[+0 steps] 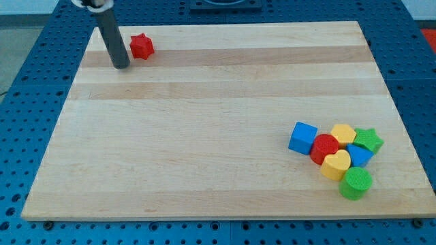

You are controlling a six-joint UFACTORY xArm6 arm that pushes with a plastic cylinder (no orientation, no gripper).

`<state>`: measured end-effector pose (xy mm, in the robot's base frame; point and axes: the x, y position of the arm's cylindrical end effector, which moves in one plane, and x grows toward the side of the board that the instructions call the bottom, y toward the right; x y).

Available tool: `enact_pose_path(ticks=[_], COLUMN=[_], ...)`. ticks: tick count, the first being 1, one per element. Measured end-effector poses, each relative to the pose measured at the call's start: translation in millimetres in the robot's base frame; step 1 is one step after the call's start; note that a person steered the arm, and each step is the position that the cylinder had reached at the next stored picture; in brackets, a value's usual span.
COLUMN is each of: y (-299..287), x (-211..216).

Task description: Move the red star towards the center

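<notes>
The red star (142,45) lies near the top left corner of the wooden board (204,136). My tip (121,65) rests on the board just left of the star and a little below it, with a small gap between them. The dark rod rises from the tip toward the view's top.
A tight cluster of blocks sits at the lower right: a blue cube (303,137), a red cylinder (324,148), a yellow block (344,133), a green star (368,140), a yellow heart (335,165), a green cylinder (355,183) and a blue block (359,156).
</notes>
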<state>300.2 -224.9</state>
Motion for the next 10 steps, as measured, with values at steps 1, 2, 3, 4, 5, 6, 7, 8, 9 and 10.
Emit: enact_pose_path(ticks=[1,2,3,4,5,6,7,8,9,10], y=[-7.2,23.4,23.4,23.4,24.4,45.8,90.4,135.8,134.5,91.3], x=[-54.3,-104.3,-101.9,-95.8,-48.8,31.2,93.5,146.4,168.9,153.7])
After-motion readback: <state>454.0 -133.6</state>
